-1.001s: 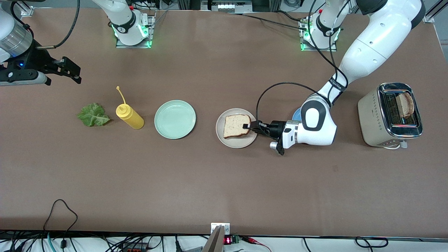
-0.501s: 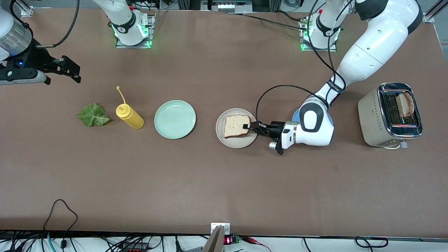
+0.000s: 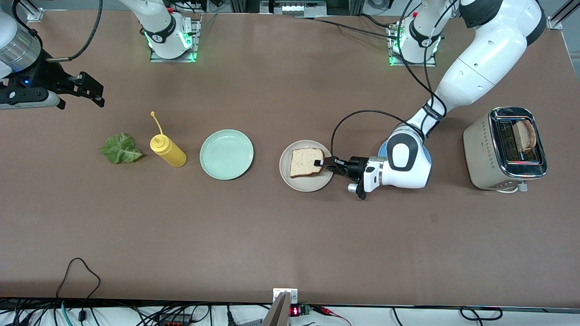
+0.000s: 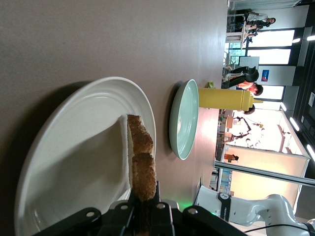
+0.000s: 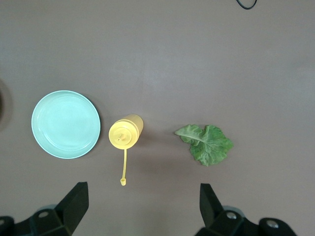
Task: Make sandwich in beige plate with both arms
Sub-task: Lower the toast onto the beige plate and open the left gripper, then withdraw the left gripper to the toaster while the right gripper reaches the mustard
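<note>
A tan bread slice (image 3: 306, 162) lies on the beige plate (image 3: 302, 182) at mid-table. My left gripper (image 3: 321, 163) reaches in low from the toaster's side and is shut on the slice's crust edge (image 4: 144, 169), over the plate's rim (image 4: 74, 147). A second slice (image 3: 526, 134) stands in the toaster (image 3: 504, 149). The green lettuce leaf (image 3: 120, 149) (image 5: 206, 143) lies toward the right arm's end of the table. My right gripper (image 3: 90, 91) (image 5: 142, 204) hangs open high over bare table at that end, holding nothing.
A mint-green plate (image 3: 226, 154) (image 5: 65, 124) and a yellow squeeze bottle (image 3: 168, 151) (image 5: 126, 131) lie between the lettuce and the beige plate. A blue plate (image 3: 383, 147) shows partly under the left wrist. Cables run along the table's near edge.
The left arm's elbow and wrist have shifted slightly toward the plate, and the slice has settled a little. The right arm has barely moved.
</note>
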Robot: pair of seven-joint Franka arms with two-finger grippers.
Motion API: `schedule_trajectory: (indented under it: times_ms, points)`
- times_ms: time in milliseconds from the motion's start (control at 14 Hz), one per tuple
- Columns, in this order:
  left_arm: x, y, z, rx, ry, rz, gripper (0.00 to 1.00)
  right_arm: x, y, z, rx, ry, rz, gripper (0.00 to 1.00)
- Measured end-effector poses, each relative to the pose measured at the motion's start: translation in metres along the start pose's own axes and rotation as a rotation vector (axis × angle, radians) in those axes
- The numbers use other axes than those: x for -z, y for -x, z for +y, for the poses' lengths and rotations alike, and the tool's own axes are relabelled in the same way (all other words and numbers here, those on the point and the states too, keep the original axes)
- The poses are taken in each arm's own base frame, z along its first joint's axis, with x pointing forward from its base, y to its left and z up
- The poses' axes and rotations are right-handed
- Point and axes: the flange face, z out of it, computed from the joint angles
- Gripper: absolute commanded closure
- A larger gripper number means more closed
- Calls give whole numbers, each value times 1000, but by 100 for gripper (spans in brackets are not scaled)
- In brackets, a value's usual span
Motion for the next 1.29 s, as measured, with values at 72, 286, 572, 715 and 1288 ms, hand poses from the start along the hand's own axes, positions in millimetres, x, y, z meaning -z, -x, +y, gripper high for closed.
schedule_trajectory:
  times_ms: [72, 286, 572, 715, 1288]
  points:
    - [0, 0, 0, 0, 0, 0, 0, 0, 0, 0, 1, 0, 0, 0]
    - [9, -1, -1, 3, 20, -4, 0, 0, 0, 0, 2, 0, 0, 0]
    - [30, -7, 2, -32, 9, 1, 0, 0, 0, 0, 3, 0, 0, 0]
    - [37, -8, 2, -84, -46, -31, 0, 0, 0, 0, 3, 0, -1, 0]
    - [77, -15, 43, -195, -249, -105, 0, 0, 0, 2, 18, -1, -1, 0]
